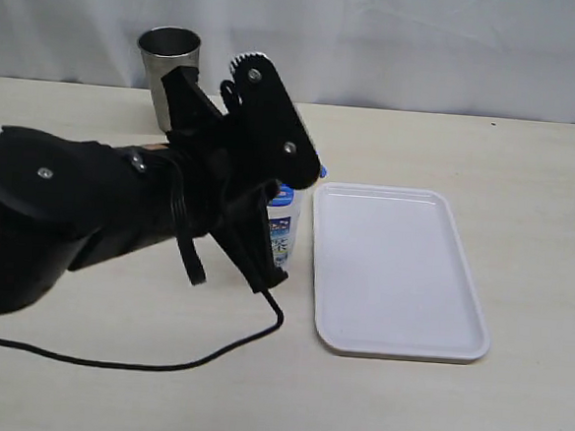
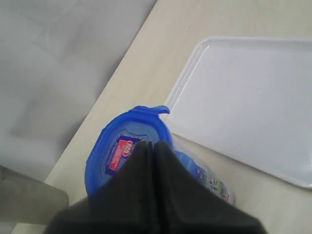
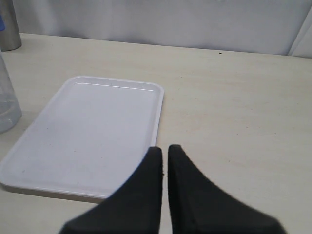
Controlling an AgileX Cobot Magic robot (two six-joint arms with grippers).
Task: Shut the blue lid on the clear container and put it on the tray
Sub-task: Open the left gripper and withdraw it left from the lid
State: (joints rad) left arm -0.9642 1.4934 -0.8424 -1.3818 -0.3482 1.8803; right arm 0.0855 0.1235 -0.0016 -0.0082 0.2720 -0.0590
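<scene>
Jaws of the left gripper [image 2: 150, 144] are pressed fully together, with nothing caught between them. Their joined tips sit directly over the top of the blue lid [image 2: 113, 141], covering one end of its red-and-white sticker. Whether the tips press on the lid or hang just above it cannot be told. The lid rests on the mouth of the clear container [image 2: 214, 186], which stands upright on the table [image 1: 451, 414]. One flap at the lid's rim, on the side toward the tray [image 2: 253, 92], sticks up.

In the exterior view the left arm hides most of the container, and only part of the labelled side shows. The container stands on the table near its middle, just beside the tray's left long edge and outside the rim. The tray lies flat with nothing on it. A steel tumbler [image 1: 168, 54] stands upright near the table's far edge, behind the arm.

The right gripper [image 3: 165, 148] is also closed, its fingers almost touching, and it holds nothing. It hangs back from the tray, outside the exterior view, well apart from the container.
</scene>
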